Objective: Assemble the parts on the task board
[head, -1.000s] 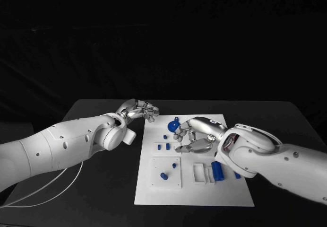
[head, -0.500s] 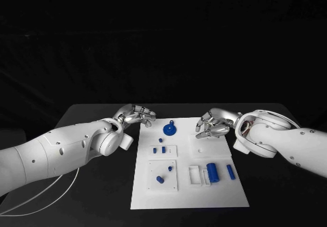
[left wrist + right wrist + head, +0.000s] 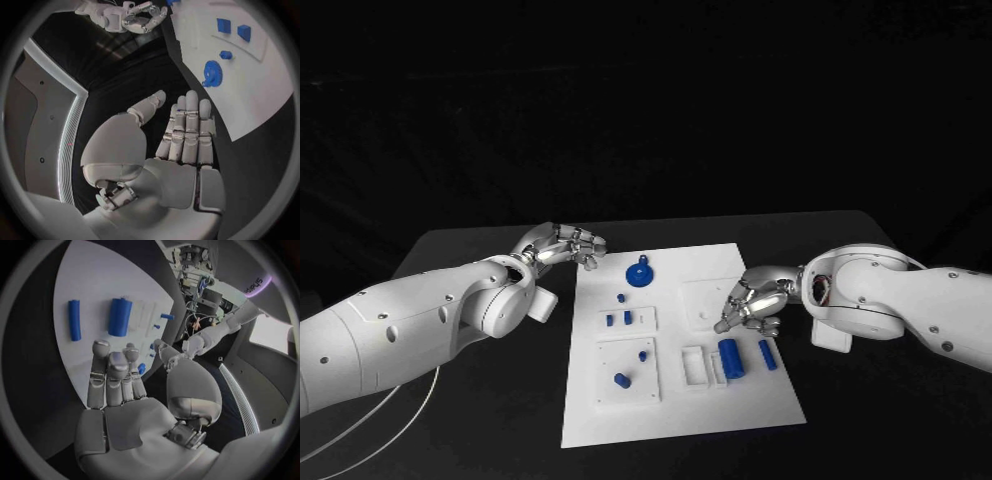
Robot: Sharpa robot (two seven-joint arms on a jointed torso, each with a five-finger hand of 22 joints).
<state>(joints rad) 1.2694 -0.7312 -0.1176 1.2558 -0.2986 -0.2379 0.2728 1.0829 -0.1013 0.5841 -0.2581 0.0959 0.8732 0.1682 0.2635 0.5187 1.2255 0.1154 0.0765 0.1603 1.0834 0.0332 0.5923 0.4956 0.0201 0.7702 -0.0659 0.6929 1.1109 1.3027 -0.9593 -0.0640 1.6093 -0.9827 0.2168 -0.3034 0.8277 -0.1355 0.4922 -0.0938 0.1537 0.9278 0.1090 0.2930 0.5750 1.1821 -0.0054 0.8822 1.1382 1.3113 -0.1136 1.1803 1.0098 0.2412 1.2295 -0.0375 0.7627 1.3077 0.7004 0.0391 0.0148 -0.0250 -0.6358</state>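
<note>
The white task board lies in the middle of the dark tabletop, carrying small blue parts: a round gear-like piece at its upper left and two cylinders at centre right. The left hand hovers just off the board's upper-left corner, fingers extended, holding nothing. The right hand hangs over the board's right edge, fingers loosely spread, empty.

The board looks like smooth, matt white plastic. The blue parts on it look like plastic with a slight sheen. Both hands, left and right, show glossy silvery metal. The bench is matt black.
</note>
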